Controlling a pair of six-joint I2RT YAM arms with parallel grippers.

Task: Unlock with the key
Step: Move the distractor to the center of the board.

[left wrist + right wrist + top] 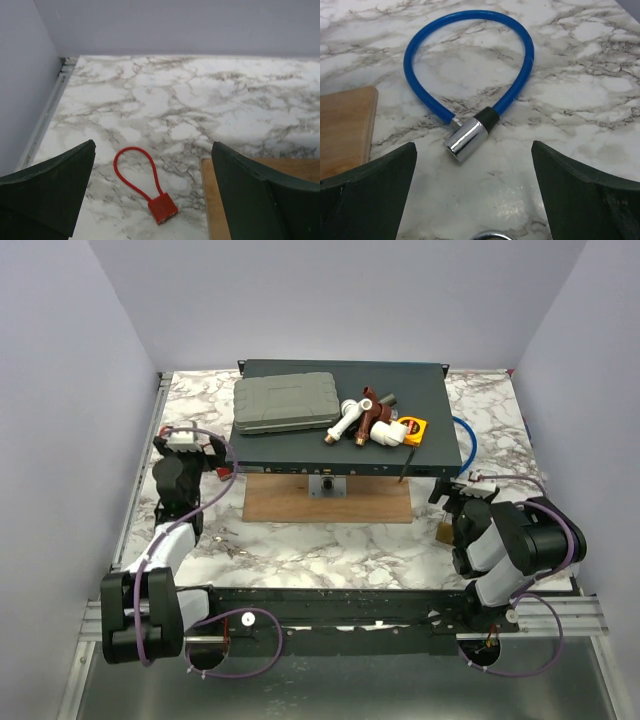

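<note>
Left gripper, right gripper: held apart, empty. Red cable lock or blue cable lock could be wrongly chosen; no key is seen.

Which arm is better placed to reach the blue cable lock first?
Right. The open right gripper faces the blue cable lock directly; the left gripper, also open, looks at the red cable lock instead.

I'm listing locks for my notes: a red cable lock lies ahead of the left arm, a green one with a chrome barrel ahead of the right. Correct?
The colour is wrong: the right wrist view shows a blue cable lock with the chrome barrel, not green. The red cable lock stands.
</note>
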